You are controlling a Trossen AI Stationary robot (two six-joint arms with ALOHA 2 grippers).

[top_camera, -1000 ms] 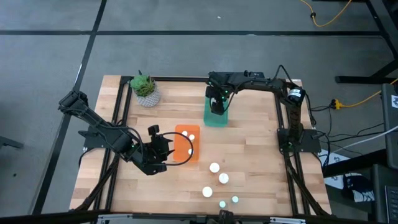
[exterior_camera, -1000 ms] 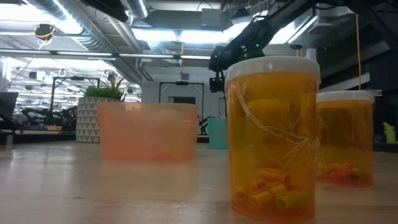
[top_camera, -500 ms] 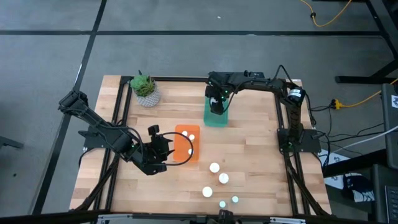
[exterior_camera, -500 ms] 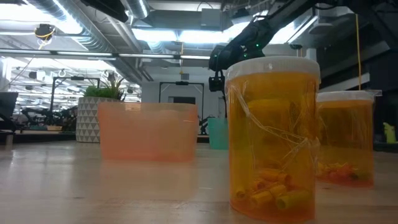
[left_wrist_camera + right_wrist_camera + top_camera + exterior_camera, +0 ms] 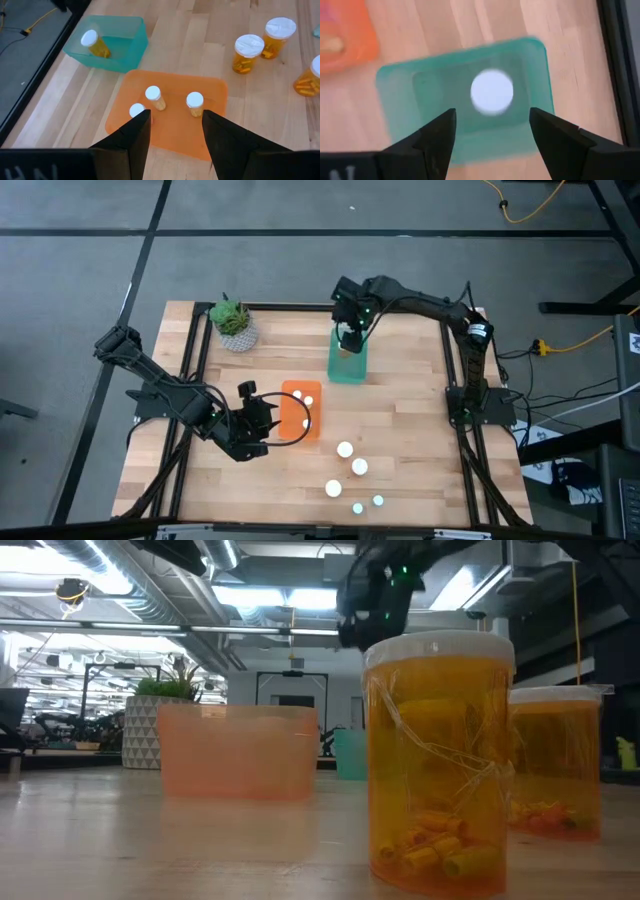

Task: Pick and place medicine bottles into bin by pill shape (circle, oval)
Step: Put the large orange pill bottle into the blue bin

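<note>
Hovering above your teal bin (image 5: 410, 90), the right gripper (image 5: 492, 132) has its jaws spread wide, empty; one medicine bottle (image 5: 492, 92) stands inside. Your left gripper (image 5: 172, 130) waits by the orange bin (image 5: 172, 90), jaws parted, holding nothing.

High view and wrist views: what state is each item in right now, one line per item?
Teal bin: holds one bottle, upright.
Orange bin: holds three bottles, upright.
Loose bottles: five standing on the table, capped, unsorted.
Right end effector: open, empty, above the teal bin.
Left end effector: open, empty, beside the orange bin.
Potted plant: upright at the far edge.
</note>
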